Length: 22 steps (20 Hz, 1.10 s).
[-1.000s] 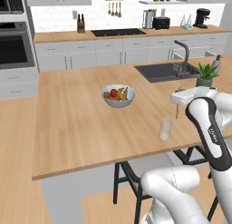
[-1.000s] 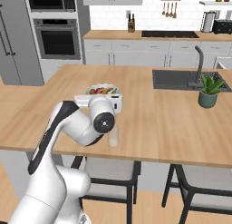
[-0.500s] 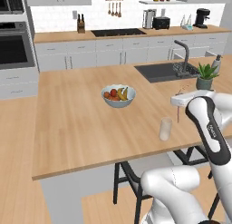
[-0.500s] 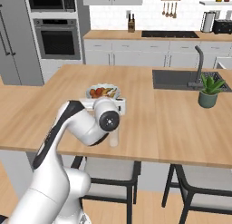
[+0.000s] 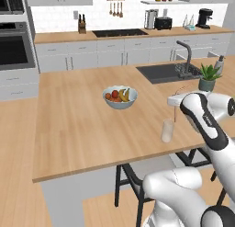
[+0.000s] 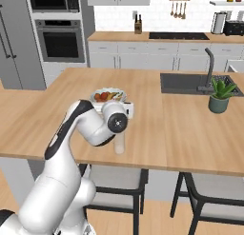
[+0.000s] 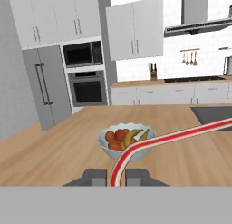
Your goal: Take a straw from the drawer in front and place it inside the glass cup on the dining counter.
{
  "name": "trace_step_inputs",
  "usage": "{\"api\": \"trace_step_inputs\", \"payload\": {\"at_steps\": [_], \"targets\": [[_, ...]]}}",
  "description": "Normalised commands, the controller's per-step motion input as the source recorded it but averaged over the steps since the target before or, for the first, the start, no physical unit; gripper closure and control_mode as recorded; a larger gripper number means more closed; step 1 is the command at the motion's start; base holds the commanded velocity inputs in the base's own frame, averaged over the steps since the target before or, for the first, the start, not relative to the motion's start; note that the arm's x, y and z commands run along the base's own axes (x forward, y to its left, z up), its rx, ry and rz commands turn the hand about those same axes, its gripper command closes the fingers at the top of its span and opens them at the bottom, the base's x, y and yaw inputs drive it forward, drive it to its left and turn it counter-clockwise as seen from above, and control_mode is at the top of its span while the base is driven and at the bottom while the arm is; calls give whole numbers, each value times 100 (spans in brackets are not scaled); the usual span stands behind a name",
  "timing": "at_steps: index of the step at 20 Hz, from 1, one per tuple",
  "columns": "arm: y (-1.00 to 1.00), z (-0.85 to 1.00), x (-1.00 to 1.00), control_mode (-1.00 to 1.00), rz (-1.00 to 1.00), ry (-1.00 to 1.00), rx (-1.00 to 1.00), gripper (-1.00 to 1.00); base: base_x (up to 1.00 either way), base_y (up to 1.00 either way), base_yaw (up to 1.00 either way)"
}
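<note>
My gripper (image 7: 117, 177) is shut on the straw (image 7: 172, 136), a red-and-white stick that rises between the fingers, bends and runs off to the right. The hand (image 5: 174, 101) hovers level just above the glass cup (image 5: 167, 130), pointing across the dining counter (image 5: 78, 125) toward the fruit bowl. The cup (image 6: 119, 144) stands upright near the counter's front edge, partly behind my arm's wrist joint in the right base view. No part of the straw is in the cup. The drawer is out of view.
A blue-white fruit bowl (image 5: 119, 96) sits mid-counter, beyond the cup. A sink with a faucet (image 5: 183, 56) and a potted plant (image 5: 209, 78) lie to the right. Dark stools (image 6: 119, 181) stand under the counter's front edge.
The wrist has turned and shifted slightly above the cup. The straw stays gripped and the cup has not moved.
</note>
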Motion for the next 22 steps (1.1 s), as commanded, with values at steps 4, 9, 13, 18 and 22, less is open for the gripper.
{"api": "trace_step_inputs", "payload": {"at_steps": [4,9,13,18,22], "targets": [[-4,-26,37,-100,0,0,0,100,0,0,0],[-11,-30,23,-100,0,0,0,100,0,0,0],[-13,-28,22,-100,0,0,0,100,0,0,0],[-7,-24,11,-100,0,0,0,100,0,0,0],[-1,-24,12,-100,0,0,0,100,0,0,0]]}}
